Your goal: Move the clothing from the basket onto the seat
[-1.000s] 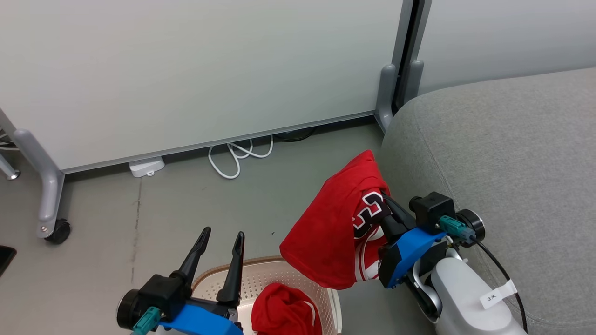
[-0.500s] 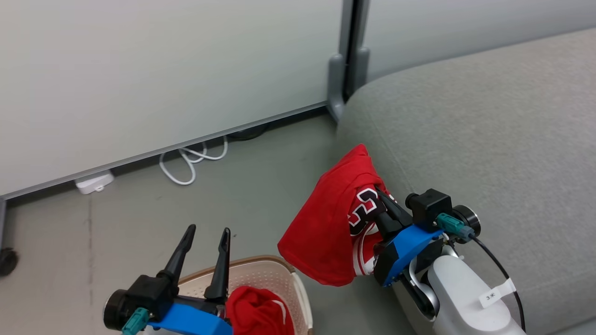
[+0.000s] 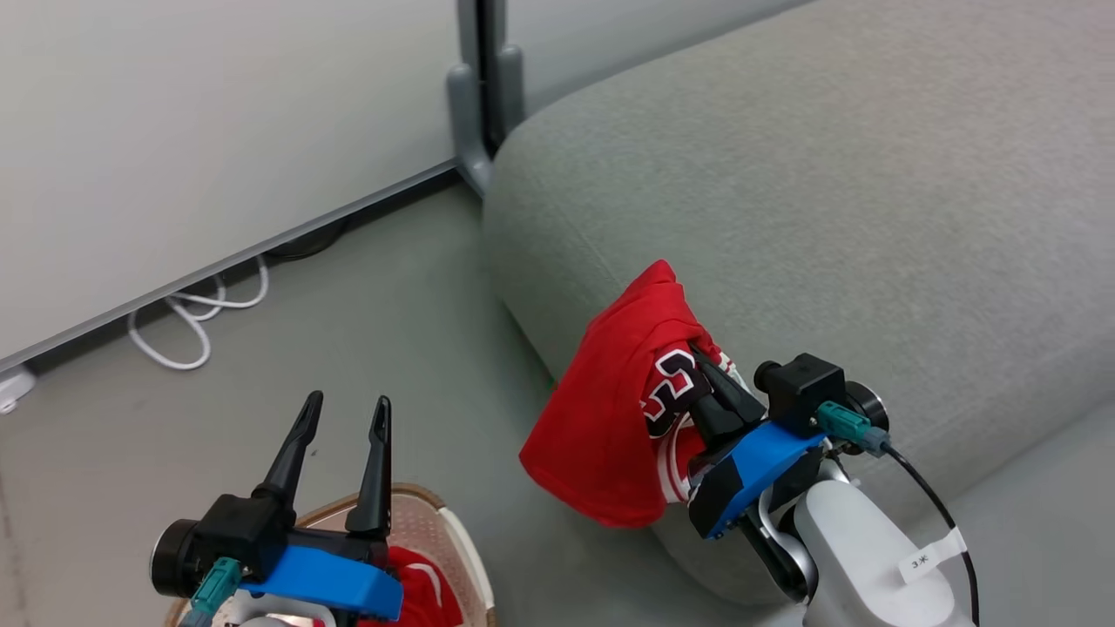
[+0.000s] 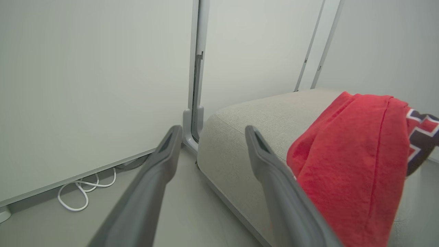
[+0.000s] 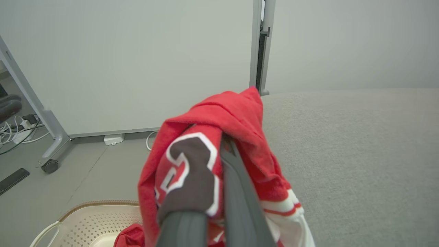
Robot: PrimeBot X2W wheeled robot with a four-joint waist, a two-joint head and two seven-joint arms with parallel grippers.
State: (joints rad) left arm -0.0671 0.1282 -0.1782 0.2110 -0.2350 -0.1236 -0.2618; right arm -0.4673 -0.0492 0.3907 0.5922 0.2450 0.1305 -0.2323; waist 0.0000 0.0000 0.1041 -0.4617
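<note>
While right hand (image 3: 701, 370) clamps jersey (image 3: 592, 418) at seat (image 3: 827, 174) edge, numerals (image 3: 666, 387) folded, unreadable; left hand (image 3: 347, 401) spread, empty.

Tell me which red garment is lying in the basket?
The red garment with a white stripe, down in the basket; the other, a jersey with numerals, hangs clamped in the right gripper.

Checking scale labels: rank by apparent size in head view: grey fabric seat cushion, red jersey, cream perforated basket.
1. grey fabric seat cushion
2. red jersey
3. cream perforated basket, cropped and partly hidden, so unsure
</note>
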